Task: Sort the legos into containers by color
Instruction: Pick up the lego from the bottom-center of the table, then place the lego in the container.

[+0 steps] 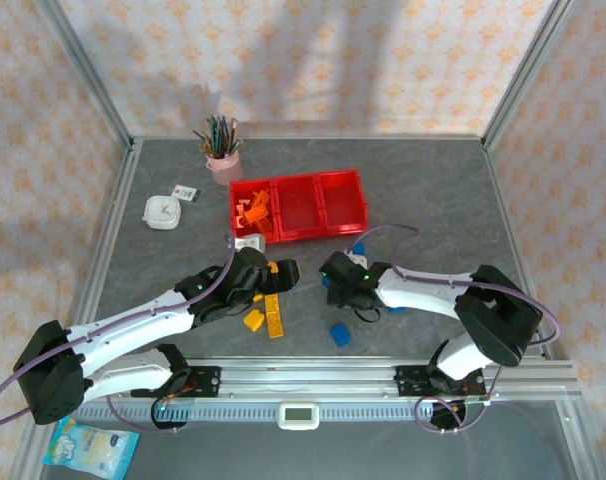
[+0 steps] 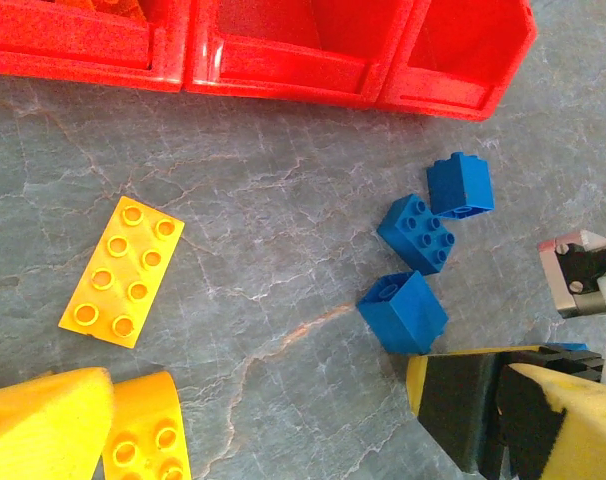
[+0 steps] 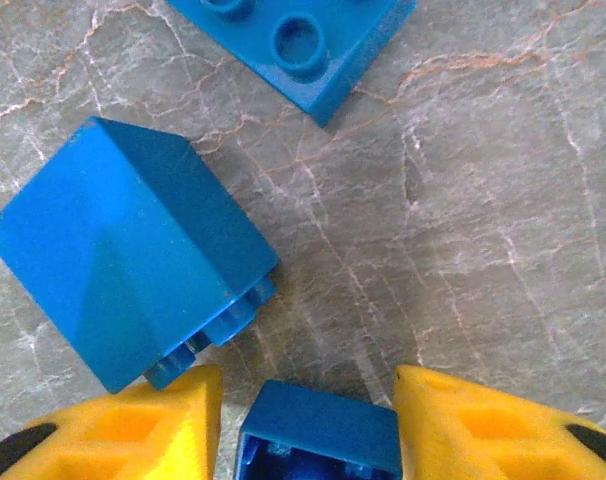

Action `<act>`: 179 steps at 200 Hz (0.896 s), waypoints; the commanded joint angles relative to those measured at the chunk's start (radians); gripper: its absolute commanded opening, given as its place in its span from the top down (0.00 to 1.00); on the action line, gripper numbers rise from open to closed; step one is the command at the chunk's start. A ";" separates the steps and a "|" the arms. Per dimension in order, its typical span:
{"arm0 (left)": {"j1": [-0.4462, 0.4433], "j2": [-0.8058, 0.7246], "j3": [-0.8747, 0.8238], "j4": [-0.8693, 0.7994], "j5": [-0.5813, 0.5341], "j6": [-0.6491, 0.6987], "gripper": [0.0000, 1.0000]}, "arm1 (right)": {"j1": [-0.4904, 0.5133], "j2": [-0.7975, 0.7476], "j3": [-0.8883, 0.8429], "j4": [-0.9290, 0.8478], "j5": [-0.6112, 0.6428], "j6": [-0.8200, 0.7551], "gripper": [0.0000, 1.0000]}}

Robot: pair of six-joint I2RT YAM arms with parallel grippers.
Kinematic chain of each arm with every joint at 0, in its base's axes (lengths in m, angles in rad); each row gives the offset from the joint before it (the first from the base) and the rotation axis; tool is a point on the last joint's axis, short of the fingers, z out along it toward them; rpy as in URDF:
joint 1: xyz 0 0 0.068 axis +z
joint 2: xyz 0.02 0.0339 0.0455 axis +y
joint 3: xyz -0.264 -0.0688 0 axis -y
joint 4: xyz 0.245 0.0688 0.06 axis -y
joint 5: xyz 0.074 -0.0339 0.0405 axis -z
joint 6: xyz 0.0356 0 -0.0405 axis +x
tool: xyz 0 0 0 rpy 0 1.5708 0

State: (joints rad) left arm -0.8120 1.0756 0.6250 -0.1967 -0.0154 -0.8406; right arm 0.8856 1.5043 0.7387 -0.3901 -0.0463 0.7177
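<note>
The red containers (image 1: 298,205) stand in a row at mid-table; the left bin holds several orange legos (image 1: 254,211). My right gripper (image 1: 337,284) is down on the table, fingers close against both sides of a blue lego (image 3: 318,430). Two more blue legos (image 3: 128,250) (image 3: 298,40) lie just ahead of it. My left gripper (image 1: 275,276) hovers open above bare table (image 2: 273,430). Near it lie a yellow plate (image 2: 123,270), another yellow piece (image 2: 148,440) and three blue legos (image 2: 403,312) (image 2: 418,232) (image 2: 460,185). The containers' front wall (image 2: 273,70) runs along the top of the left wrist view.
A pink cup of pens (image 1: 221,160), a white timer (image 1: 163,211) and a small card (image 1: 187,190) sit at the back left. An orange brick (image 1: 253,320) and a blue one (image 1: 340,334) lie near the front rail (image 1: 303,380). A packet (image 1: 91,447) lies at the bottom left.
</note>
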 commanded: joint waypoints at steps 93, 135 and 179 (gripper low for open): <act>0.012 -0.058 0.026 -0.040 -0.081 0.009 0.01 | 0.004 -0.078 0.130 -0.124 0.101 -0.117 0.71; 0.106 -0.112 0.066 -0.102 -0.103 0.043 0.01 | -0.042 -0.076 0.289 -0.094 0.091 -0.217 0.72; 0.223 -0.112 0.116 -0.111 -0.089 0.109 0.01 | -0.114 0.129 0.546 -0.008 0.055 -0.331 0.71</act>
State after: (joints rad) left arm -0.6258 0.9668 0.6933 -0.2661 -0.0853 -0.7876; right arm 0.8040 1.5131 1.1587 -0.4515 0.0040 0.4843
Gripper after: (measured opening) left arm 0.994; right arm 0.296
